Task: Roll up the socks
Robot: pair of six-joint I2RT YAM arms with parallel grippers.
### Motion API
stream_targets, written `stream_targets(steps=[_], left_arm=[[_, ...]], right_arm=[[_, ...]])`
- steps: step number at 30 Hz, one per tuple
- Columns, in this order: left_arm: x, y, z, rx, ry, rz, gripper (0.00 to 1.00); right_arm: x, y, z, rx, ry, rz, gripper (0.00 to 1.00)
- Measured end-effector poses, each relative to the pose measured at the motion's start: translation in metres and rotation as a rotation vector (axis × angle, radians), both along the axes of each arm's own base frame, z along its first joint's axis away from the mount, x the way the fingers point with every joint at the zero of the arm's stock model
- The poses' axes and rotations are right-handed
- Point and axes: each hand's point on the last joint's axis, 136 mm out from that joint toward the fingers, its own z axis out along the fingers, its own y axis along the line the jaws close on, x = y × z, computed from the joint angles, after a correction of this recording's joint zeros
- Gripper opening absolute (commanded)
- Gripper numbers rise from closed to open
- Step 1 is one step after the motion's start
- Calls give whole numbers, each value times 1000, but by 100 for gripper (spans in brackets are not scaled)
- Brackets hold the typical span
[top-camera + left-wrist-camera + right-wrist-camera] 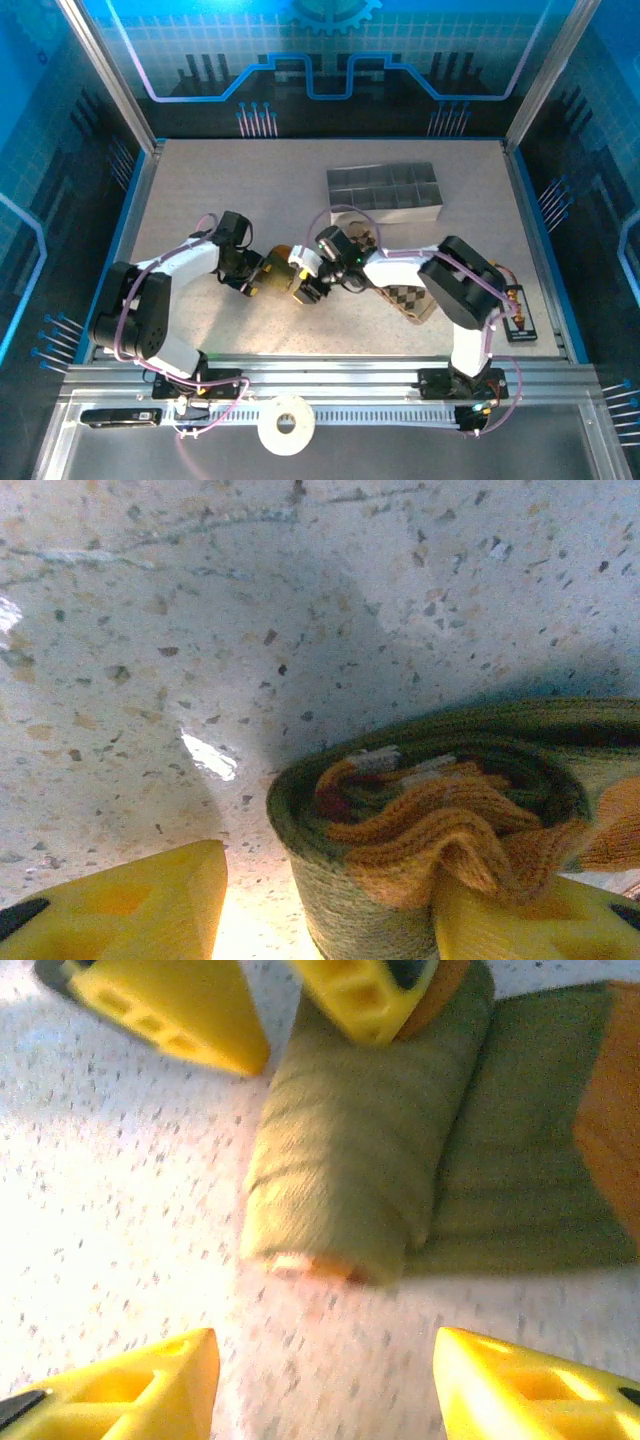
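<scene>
Right end effector (325, 1340) stands open, holding nothing. The half-rolled olive-green sock (340, 1160) lies at its 10 o'clock, mid-tabletop (250, 200). Left end effector (330, 880) is part open, with one finger (520, 925) touching the roll. The brown check sock (410, 300) lies at the roll's 4 o'clock.

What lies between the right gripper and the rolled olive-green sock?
In the right wrist view, bare speckled table lies between the right gripper and the rolled olive-green sock; nothing else is there.
</scene>
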Motion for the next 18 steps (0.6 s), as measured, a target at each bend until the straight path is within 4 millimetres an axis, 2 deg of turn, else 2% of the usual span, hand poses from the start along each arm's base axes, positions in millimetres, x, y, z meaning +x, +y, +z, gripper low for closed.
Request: stream_targets(steps=[2, 4, 6, 10, 14, 16, 18], left_arm=[[0, 0, 0, 1, 2, 0, 56], [-1, 0, 1, 2, 5, 0, 56], [-1, 0, 2, 3, 10, -2, 56], [-2, 0, 2, 5, 20, -2, 56], [-2, 0, 2, 7, 28, -2, 56], [-2, 0, 3, 7, 29, -2, 56], [-2, 0, 3, 8, 31, -2, 56]], right_arm=[[-4, 3, 12, -15, -129, 14, 63], [-5, 16, 27, -23, -279, 39, 65], [-10, 27, 34, -40, -386, 66, 65], [-19, 45, 27, -117, -528, 125, 65], [1, 55, 12, -218, -627, 117, 63], [11, 56, 3, -269, -662, 115, 53], [17, 57, -5, -307, -675, 115, 31]])
